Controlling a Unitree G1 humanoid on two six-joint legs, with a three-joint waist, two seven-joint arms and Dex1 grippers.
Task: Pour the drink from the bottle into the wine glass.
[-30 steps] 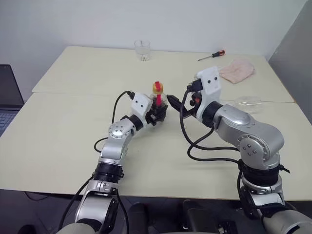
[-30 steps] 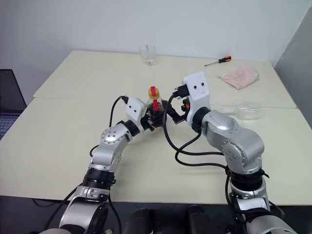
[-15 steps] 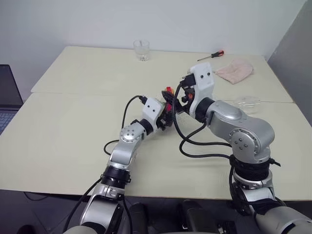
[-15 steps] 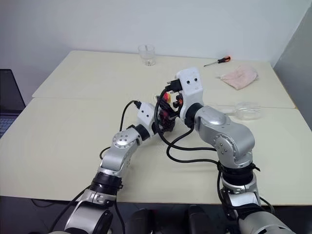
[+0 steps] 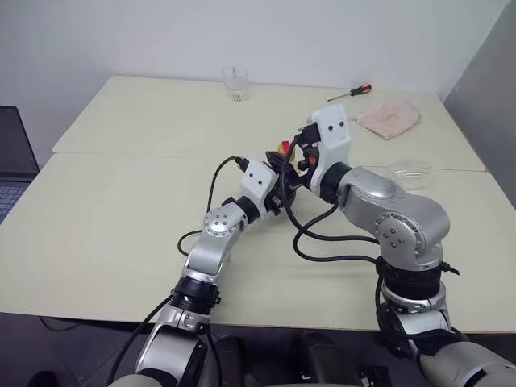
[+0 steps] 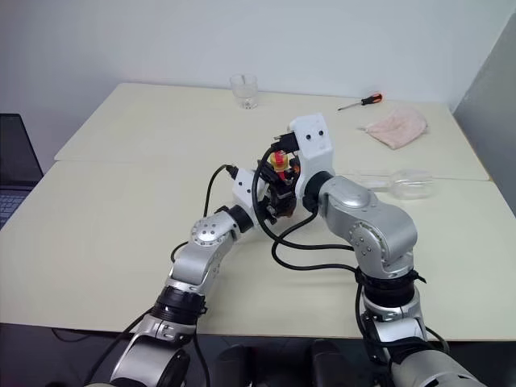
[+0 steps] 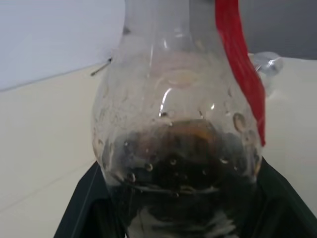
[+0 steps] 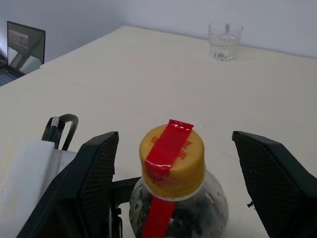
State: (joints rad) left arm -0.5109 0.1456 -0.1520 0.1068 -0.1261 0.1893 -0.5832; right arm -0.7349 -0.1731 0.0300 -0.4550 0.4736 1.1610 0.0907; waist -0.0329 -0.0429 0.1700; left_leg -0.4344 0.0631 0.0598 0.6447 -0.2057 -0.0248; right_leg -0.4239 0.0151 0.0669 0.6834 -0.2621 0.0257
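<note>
Since the bottle (image 8: 174,198) is small, thin clear plastic with only a little dark drink (image 7: 181,153) inside, it looks light, squashable and slick; the left gripper (image 5: 278,187) clasps its round belly at mid-table, while the right gripper (image 8: 176,163) stands spread either side of the yellow cap (image 8: 172,156), the sensible hold. Far off sits a tumbler (image 5: 235,82); right, the wine glass (image 6: 407,184) lies toppled near a cloth (image 5: 391,115) and screwdriver (image 5: 350,92).
</note>
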